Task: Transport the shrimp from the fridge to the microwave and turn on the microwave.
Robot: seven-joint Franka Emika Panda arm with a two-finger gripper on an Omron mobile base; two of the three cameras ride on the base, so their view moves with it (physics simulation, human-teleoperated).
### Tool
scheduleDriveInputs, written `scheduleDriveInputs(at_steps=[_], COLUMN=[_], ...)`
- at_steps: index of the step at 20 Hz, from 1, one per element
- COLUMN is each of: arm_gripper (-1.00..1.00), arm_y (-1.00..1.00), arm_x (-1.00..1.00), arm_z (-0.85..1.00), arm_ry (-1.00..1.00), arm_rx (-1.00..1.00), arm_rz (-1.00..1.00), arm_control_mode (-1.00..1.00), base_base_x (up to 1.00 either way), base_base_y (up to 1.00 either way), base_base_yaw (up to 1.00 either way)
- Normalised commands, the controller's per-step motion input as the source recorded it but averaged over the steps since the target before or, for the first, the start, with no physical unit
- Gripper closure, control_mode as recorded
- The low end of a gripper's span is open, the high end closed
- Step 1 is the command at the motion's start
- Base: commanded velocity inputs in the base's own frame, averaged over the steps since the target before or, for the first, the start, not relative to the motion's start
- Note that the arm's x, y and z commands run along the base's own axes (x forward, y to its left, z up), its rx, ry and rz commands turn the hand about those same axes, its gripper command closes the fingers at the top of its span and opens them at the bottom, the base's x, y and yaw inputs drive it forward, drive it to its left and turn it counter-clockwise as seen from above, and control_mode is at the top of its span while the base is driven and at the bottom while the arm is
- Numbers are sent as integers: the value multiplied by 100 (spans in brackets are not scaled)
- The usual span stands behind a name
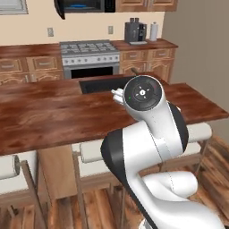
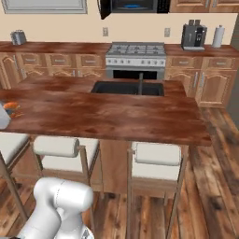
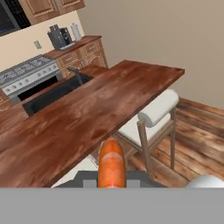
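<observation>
In the hand view an orange-pink shrimp [image 3: 112,162] stands between the fingers of my gripper [image 3: 112,177], which is shut on it. The hand hangs in front of the near side of the wooden island counter [image 3: 87,118]. The black microwave [image 1: 85,5] hangs high on the back wall above the stove; it also appears at the top of the right base view as the microwave [image 2: 135,5], its door swung open to the left. From the left base camera my hand is mostly hidden behind the arm's round wrist joint [image 1: 142,93]. The fridge is out of view.
The island counter [image 2: 107,116] with a dark sink [image 2: 127,87] and faucet lies between me and the stove [image 2: 135,53]. Cushioned stools [image 2: 156,154] stand along its near side. A coffee machine [image 2: 193,35] and paper towel roll [image 2: 218,36] sit on the back counter.
</observation>
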Motion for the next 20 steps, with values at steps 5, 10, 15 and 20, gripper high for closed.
scheduleDriveInputs(at_steps=[5, 10, 15, 20], arm_gripper=[100, 100, 100, 100], arm_y=[0, 0, 0, 0], arm_x=[0, 0, 0, 0], arm_z=[0, 0, 0, 0], arm_ry=[0, 0, 0, 0], arm_rx=[0, 0, 0, 0], arm_rz=[0, 0, 0, 0], arm_control_mode=[100, 100, 100, 100], base_base_x=[1, 3, 7, 12], base_base_y=[-73, -77, -80, -82], base_base_yaw=[0, 0, 0, 0])
